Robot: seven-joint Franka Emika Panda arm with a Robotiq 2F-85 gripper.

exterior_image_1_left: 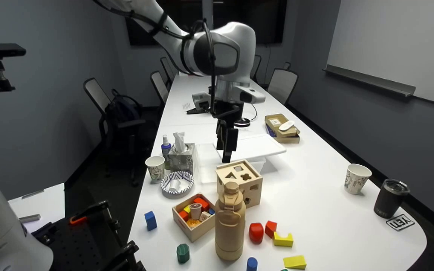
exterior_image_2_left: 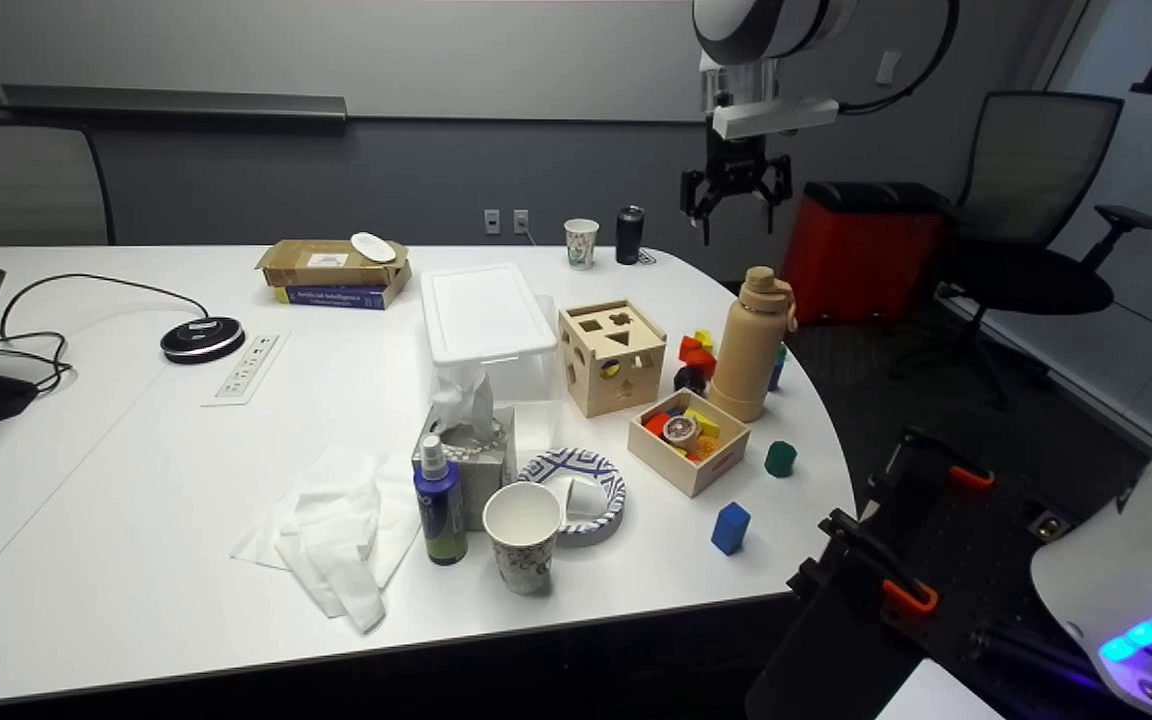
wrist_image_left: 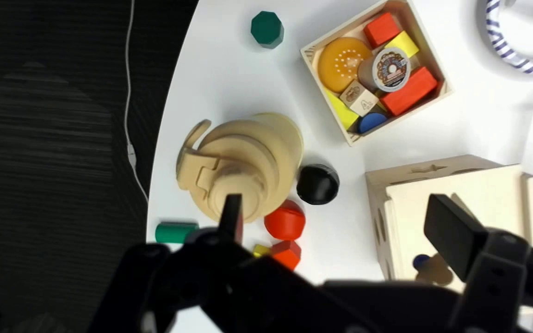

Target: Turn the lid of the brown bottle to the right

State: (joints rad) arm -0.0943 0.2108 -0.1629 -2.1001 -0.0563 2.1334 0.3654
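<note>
The brown bottle (exterior_image_1_left: 230, 229) stands upright on the table near its rounded end. It also shows in an exterior view (exterior_image_2_left: 744, 350) and, from above, in the wrist view (wrist_image_left: 273, 143). Its lid (exterior_image_1_left: 231, 188) sits on top, seen also in an exterior view (exterior_image_2_left: 762, 280) and the wrist view (wrist_image_left: 251, 189). A carry loop hangs at the bottle's neck. My gripper (exterior_image_2_left: 737, 235) is open and empty, raised in the air higher than the lid and apart from it. In the wrist view, one fingertip of the gripper (wrist_image_left: 336, 203) overlaps the lid; the other overlaps the wooden box.
The wooden shape box (exterior_image_1_left: 245, 180) stands close to the bottle. A small open box (exterior_image_2_left: 686, 445) of blocks is beside it. Loose blocks, including a red one (wrist_image_left: 285, 221) and a black one (wrist_image_left: 318, 184), lie round the bottle. A clear bin (exterior_image_2_left: 491, 330) stands further along.
</note>
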